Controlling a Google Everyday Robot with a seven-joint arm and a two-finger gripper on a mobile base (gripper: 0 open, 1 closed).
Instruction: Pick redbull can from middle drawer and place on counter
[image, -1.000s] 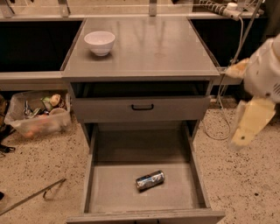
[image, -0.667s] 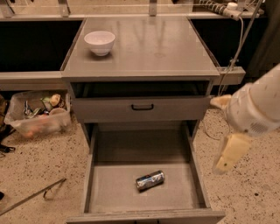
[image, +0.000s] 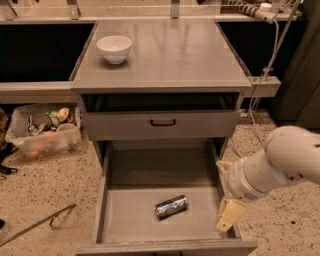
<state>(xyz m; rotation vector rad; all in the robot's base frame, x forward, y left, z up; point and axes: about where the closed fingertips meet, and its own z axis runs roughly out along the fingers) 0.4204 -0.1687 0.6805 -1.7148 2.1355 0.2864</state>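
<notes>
The redbull can (image: 171, 206) lies on its side on the grey floor of the pulled-out middle drawer (image: 130, 220). It is near the drawer's front, a little right of centre, and angled with its right end slightly farther back. The gripper (image: 225, 194) hangs at the drawer's right wall, to the right of the can and clear of it. Its two cream fingers (image: 230, 215) seem to be spread well apart with nothing between them, though the upper one shows only as a small tip. Above, the closed drawer (image: 200, 125) shows its black handle (image: 162, 122). The counter (image: 170, 60) carries a white bowl (image: 114, 48) near its back left corner.
</notes>
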